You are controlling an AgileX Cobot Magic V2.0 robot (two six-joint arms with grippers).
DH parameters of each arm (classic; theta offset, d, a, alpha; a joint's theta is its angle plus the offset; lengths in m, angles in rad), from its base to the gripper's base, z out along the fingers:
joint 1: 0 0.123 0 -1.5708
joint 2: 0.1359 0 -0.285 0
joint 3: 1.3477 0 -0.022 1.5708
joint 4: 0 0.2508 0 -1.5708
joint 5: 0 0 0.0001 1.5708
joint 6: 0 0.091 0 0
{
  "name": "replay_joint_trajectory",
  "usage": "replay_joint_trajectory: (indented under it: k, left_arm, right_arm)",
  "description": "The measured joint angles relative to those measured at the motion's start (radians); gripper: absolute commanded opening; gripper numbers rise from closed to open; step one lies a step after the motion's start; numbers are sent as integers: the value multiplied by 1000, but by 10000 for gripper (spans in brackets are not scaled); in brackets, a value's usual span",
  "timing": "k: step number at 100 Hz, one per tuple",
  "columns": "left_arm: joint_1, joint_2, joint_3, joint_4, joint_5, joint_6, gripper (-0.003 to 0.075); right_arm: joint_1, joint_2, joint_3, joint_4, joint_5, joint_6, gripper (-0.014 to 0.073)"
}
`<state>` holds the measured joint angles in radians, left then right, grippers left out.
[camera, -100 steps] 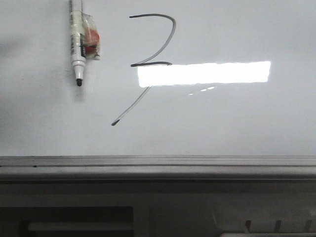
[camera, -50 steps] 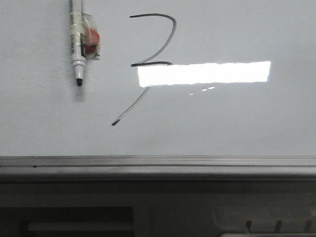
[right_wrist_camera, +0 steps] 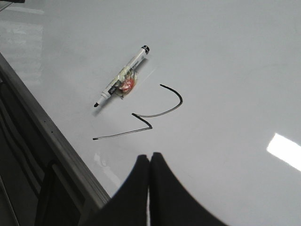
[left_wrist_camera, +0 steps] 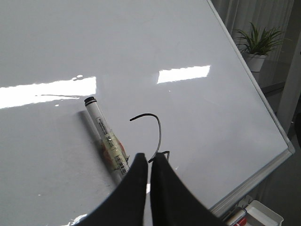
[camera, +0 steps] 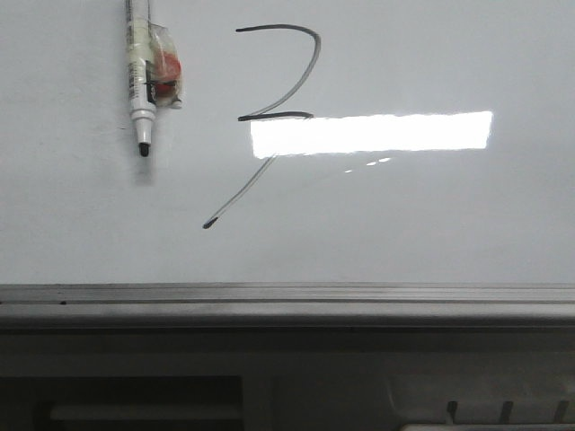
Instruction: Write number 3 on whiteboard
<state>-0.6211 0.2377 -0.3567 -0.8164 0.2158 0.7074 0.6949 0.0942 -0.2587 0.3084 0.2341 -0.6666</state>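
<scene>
The number 3 (camera: 310, 67) is a thin black stroke on the whiteboard (camera: 431, 215), with a flat top bar, a right curve, a short middle bar and a long diagonal tail. It also shows in the right wrist view (right_wrist_camera: 171, 109) and partly in the left wrist view (left_wrist_camera: 159, 132). A white marker (camera: 139, 81) with an uncapped black tip lies on the board left of the number. My left gripper (left_wrist_camera: 149, 157) is shut and empty above the board, beside the marker (left_wrist_camera: 106, 139). My right gripper (right_wrist_camera: 149, 157) is shut and empty, short of the number's tail. Neither gripper shows in the front view.
A grey metal rail (camera: 287, 301) runs along the board's near edge. A bright rectangular light reflection (camera: 373, 133) covers part of the number. A potted plant (left_wrist_camera: 257, 44) stands beyond the board's far corner. A white tray with markers (left_wrist_camera: 256, 217) sits below the rail.
</scene>
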Motion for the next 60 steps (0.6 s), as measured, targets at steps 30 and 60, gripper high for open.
replay_joint_trajectory:
  k: [30,60]
  left_arm:
    - [3,-17,29,2,-16,0,-21]
    - [160,-126,206,354,-177,-31,-21]
  right_arm:
    - [0,0,0,0,0,0,-61]
    - [0,0,0,0,-2,0,-61]
